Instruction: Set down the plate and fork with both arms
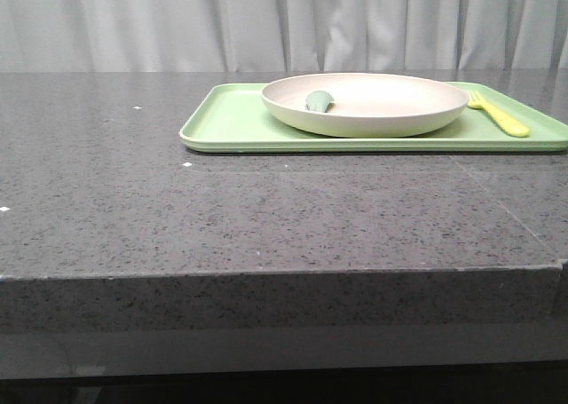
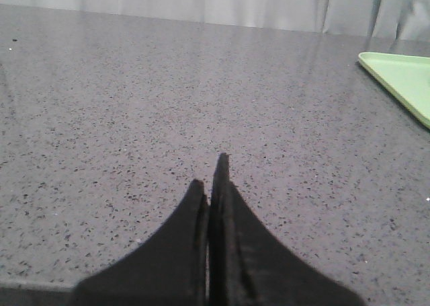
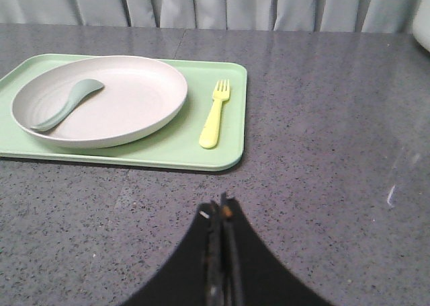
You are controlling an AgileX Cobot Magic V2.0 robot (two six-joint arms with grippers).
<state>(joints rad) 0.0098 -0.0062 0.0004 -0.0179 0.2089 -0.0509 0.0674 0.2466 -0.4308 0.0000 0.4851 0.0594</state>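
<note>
Item: plate [image 1: 366,105], cream, on the green tray [image 1: 226,120] at the far side of the worktop [image 1: 266,209]; a grey-green spoon [image 1: 319,101] lies inside it.

Item: fork [image 3: 215,113], yellow, on the tray just beside the plate's right edge, not touching it. Its long axis runs toward me, handle nearest my right gripper [image 3: 222,212], tines pointing away.

Item: right gripper, fingers pressed together, empty, well above bare worktop, fork straight ahead. I judge this arm the nearer for the fork.

Item: left gripper [image 2: 211,178], likewise closed, empty; only a tray corner shows off to its right.
</note>
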